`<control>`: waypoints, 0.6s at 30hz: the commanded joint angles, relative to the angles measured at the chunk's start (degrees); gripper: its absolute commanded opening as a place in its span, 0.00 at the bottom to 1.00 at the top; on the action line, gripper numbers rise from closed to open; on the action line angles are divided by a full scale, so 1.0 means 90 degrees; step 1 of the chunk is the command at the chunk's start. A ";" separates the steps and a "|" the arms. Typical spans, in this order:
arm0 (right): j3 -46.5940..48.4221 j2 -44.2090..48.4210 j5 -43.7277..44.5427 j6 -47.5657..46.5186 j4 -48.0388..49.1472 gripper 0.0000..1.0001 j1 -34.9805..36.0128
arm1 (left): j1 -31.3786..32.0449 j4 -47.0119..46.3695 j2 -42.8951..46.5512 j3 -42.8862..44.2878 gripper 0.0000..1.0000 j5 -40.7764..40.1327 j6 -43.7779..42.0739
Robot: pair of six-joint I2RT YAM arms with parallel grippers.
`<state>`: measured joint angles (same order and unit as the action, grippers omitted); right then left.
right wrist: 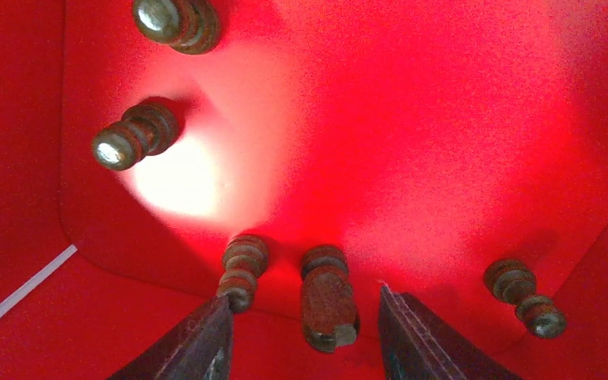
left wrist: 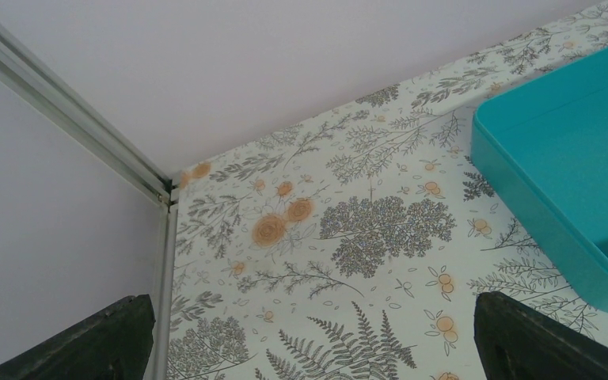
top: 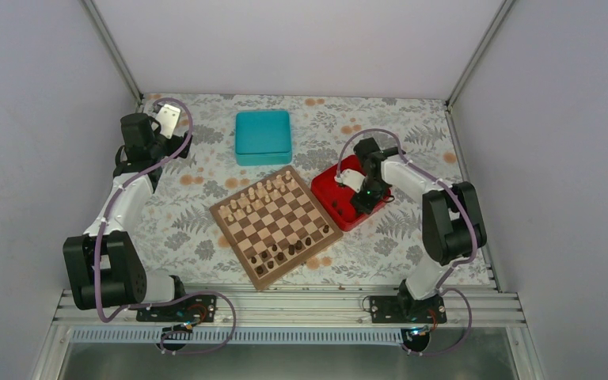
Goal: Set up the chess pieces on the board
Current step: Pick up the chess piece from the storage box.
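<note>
The board (top: pixel 275 226) lies at an angle in the middle of the table. Several dark chess pieces (top: pixel 286 250) stand along its near side and pale ones (top: pixel 258 194) along its far side. More dark pieces lie in the red tray (top: pixel 347 207). My right gripper (right wrist: pixel 303 299) is down in that tray (right wrist: pixel 459 142), open. A dark piece (right wrist: pixel 328 305) lies between its fingers with a gap on each side. Its left fingertip (right wrist: pixel 210 336) is right beside another piece (right wrist: pixel 241 273). My left gripper (left wrist: pixel 309 348) hovers open and empty over the far left corner.
A teal box (top: pixel 263 136) sits behind the board; its corner (left wrist: pixel 570 158) shows at the right of the left wrist view. Three more dark pieces (right wrist: pixel 131 138) (right wrist: pixel 176 22) (right wrist: pixel 522 297) are scattered in the tray. Walls and metal rails (left wrist: pixel 63 119) enclose the flower-patterned table.
</note>
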<state>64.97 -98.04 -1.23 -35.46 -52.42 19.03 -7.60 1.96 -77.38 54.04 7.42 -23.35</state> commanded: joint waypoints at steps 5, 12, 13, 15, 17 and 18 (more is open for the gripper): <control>0.0332 -0.0156 0.0119 0.0208 -0.0260 0.46 -0.0116 | 0.0003 -0.0105 0.0085 0.0006 1.00 0.0099 0.0007; 0.0322 -0.0163 0.0188 0.0259 -0.0406 0.39 -0.0200 | 0.0001 -0.0110 0.0087 -0.0010 1.00 0.0131 0.0012; 0.0313 -0.0149 0.0184 0.0254 -0.0419 0.39 -0.0210 | -0.0002 -0.0110 0.0092 -0.0014 1.00 0.0148 0.0003; 0.0303 -0.0115 0.0181 0.0250 -0.0438 0.39 -0.0219 | -0.0003 -0.0110 0.0092 -0.0014 1.00 0.0168 -0.0002; 0.0270 -0.0102 0.0153 0.0250 -0.0430 0.39 -0.0228 | 0.0004 -0.0102 0.0083 -0.0011 1.00 0.0172 0.0006; 0.0255 -0.0110 0.0134 0.0248 -0.0418 0.39 -0.0228 | -0.0002 -0.0100 0.0088 -0.0004 1.00 0.0181 -0.0002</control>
<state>66.74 -98.96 -0.27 -33.98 -55.18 17.50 -7.60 1.96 -77.38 54.04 7.81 -23.35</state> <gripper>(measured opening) 0.393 0.999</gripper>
